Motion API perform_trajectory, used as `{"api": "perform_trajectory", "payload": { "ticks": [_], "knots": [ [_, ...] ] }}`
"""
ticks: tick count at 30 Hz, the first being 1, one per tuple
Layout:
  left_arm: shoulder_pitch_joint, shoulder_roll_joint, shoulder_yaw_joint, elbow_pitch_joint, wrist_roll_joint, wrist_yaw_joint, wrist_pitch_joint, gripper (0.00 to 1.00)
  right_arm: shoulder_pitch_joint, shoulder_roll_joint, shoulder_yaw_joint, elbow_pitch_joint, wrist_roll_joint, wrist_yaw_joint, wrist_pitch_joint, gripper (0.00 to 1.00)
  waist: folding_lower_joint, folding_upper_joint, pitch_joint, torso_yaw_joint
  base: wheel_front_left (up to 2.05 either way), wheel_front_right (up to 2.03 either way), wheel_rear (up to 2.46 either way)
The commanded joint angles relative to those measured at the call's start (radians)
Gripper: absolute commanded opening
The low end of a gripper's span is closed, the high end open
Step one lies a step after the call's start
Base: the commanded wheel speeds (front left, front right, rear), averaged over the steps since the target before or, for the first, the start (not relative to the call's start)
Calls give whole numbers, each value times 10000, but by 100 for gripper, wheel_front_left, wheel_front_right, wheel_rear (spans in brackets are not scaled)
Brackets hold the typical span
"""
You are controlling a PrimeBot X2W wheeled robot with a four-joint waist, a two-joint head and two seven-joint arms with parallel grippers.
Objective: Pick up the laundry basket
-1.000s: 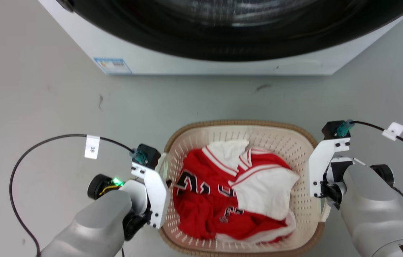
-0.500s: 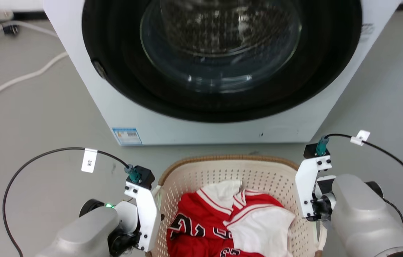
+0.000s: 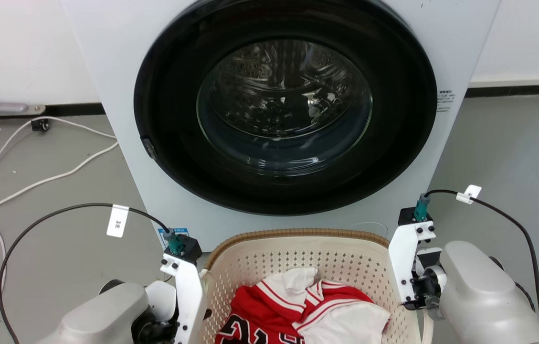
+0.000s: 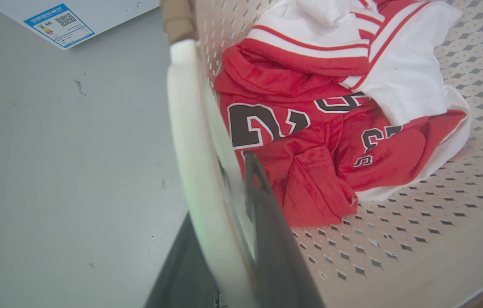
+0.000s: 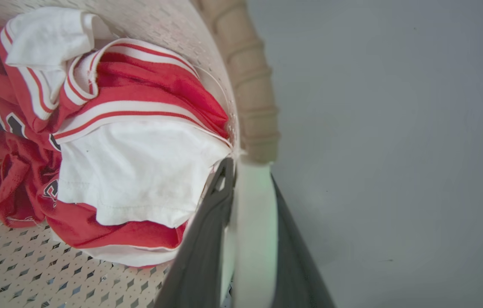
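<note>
The laundry basket [image 3: 298,235] sits at the bottom centre of the head view, just in front of the front-loading washing machine [image 3: 107,57], whose round glass door [image 3: 283,105] is closed; a crumpled red and white jersey [image 3: 298,310] with black numerals lies inside. In the left wrist view the left gripper [image 4: 224,192] rises from the bottom centre, its dark fingers [image 4: 275,239] clamped narrowly on the white side handle [image 4: 188,128], one outside it and one inside against the perforated wall. In the right wrist view the right gripper [image 5: 252,179] pinches the opposite white handle [image 5: 252,222] the same way, below the brown woven-look rim [image 5: 250,85]. Grey floor [image 3: 503,143] flanks the basket; white cables [image 3: 35,181] trail at the left of the head view.
</note>
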Motion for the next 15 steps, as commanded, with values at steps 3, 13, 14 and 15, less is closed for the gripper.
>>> {"api": "perform_trajectory", "payload": {
  "ticks": [3, 13, 14, 15],
  "knots": [
    [324, 336, -67, -204, 232, -173, 403, 0, 145, -564, 443, -410, 398, -3, 267, 0, 3, -1, -177, 7, 0, 0, 0],
    [700, 301, -88, -629, -31, -183, 948, 0, 341, -924, 1272, -1259, 1588, 11, 974, 0, 3, -1, -337, 90, 0, 0, 0],
    [719, 270, -90, -671, 31, -184, 963, 0, 360, -950, 1325, -1303, 1656, 11, 1000, 0, 3, -1, -342, 105, 0, 0, 0],
    [731, 240, -91, -709, 67, -185, 1007, 0, 376, -967, 1382, -1352, 1739, 11, 1033, 0, 3, -1, -344, 119, 0, 0, 0]
  ]
}}
